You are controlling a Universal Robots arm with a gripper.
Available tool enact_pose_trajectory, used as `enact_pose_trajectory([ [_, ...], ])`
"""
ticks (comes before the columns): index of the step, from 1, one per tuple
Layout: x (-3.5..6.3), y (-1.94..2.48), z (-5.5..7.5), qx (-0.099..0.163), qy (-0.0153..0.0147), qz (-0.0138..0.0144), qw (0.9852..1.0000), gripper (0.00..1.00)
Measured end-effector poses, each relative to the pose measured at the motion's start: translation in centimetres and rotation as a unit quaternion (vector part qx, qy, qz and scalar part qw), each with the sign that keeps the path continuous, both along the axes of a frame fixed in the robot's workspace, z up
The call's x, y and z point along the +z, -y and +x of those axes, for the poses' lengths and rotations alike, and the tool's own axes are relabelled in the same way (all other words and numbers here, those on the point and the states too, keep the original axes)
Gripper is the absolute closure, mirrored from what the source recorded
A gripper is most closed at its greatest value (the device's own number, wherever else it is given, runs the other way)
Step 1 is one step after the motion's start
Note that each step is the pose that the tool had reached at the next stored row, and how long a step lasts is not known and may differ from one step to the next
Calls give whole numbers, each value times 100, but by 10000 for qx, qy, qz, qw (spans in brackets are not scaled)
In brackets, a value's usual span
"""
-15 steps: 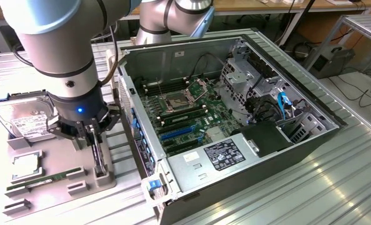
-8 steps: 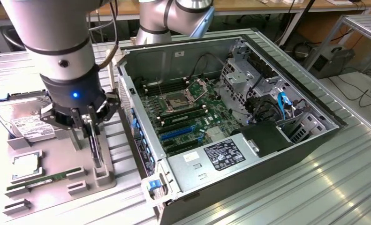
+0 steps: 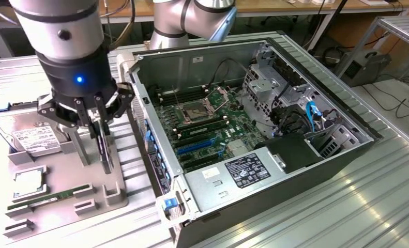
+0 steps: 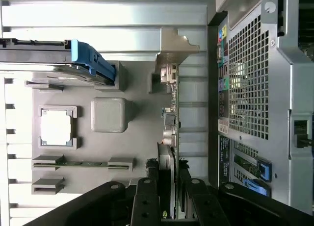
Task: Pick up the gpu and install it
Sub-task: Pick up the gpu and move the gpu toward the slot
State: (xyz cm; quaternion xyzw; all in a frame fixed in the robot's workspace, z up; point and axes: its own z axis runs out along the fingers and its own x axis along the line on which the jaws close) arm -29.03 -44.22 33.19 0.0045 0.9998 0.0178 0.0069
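- The grey robot arm's gripper (image 3: pixel 101 130) hangs over the grey plastic holder tray (image 3: pixel 59 209) on the exterior view's left, just beside the open black computer tower (image 3: pixel 287 155).
- Its black fingers (image 4: pixel 146 192) pinch the gpu (image 3: pixel 107 155) from both sides. It is a thin, flat, dark circuit card standing upright on its edge.
- In the wrist view the gripper (image 4: pixel 168 165) grips the gpu (image 4: pixel 169 123) at one end. The card's silver metal bracket (image 4: pixel 175 44) is at the other end, away from the fingers.
- The card's lower edge sits at the tray's near-right part; I cannot tell whether it has left its slot or is touching it.
- The gpu is outside the tower, between the tower's perforated rear panel (image 4: pixel 250 79) and the other parts on the tray.
- On the tray sit a silver boxy hard drive with a white label (image 3: pixel 26 135), a square silver processor chip (image 3: pixel 27 181), and a narrow green memory stick (image 3: pixel 49 197).
- Inside the tower the green motherboard (image 3: pixel 204 129) lies exposed, with blue expansion slots (image 3: pixel 194 146) at its near side.
- Tower and tray both rest on a ribbed metal desk (image 3: pixel 369 201).
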Motion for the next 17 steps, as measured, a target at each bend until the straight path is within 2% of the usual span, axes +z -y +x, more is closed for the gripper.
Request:
enact_pose_trajectory([
  [10,464,15,162,0,-1,0,10000,74],
  [13,602,39,261,-1,-1,4,10000,74],
  [17,785,92,428,0,-8,18,10000,74],
])
